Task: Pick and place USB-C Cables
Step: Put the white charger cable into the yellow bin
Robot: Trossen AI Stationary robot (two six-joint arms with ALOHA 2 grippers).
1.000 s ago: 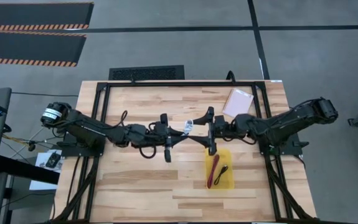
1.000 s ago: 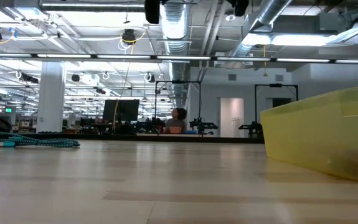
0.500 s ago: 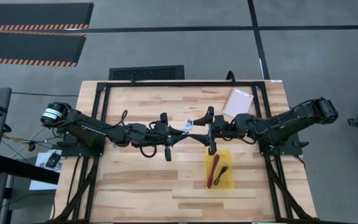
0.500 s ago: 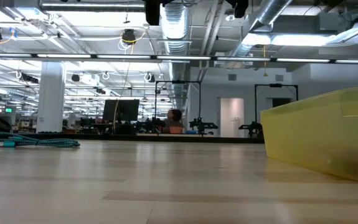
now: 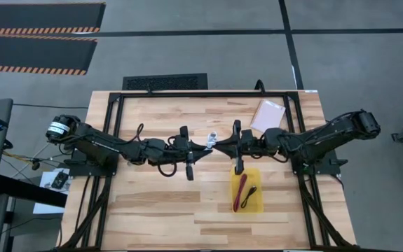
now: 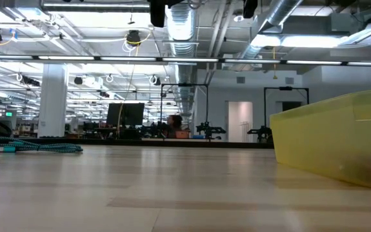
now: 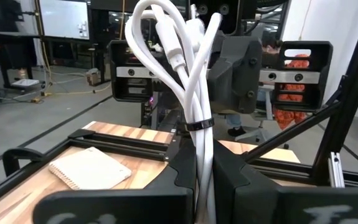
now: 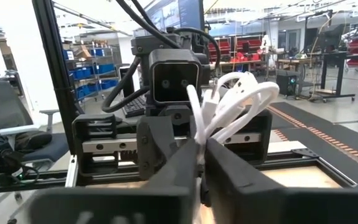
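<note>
holding the white cable (image 7: 191,74) from both sides, left gripper (image 5: 200,145) and right gripper (image 5: 223,145) each sit clamped on it mid-air. releasing late on the left, i judge, could tug it free short of the yellow tray (image 5: 256,203).

The yellow tray (image 6: 340,145) is cut off by the low view's right edge, and through its cloudy wall the red cable (image 5: 240,192) and black cable (image 5: 251,192) show only as a dim smear. Left of the tray, the teal cable (image 6: 33,146) runs out past the picture's left edge. Both arms enter that view only as dark stubs at its top edge. Above the table but out of that view, the white cable (image 7: 188,74) has its lower end hidden between the left gripper (image 7: 205,186)'s fingers, and the right gripper (image 8: 198,163) grips it close by. The pale pink notebook (image 5: 268,115) is too small to read.
</note>
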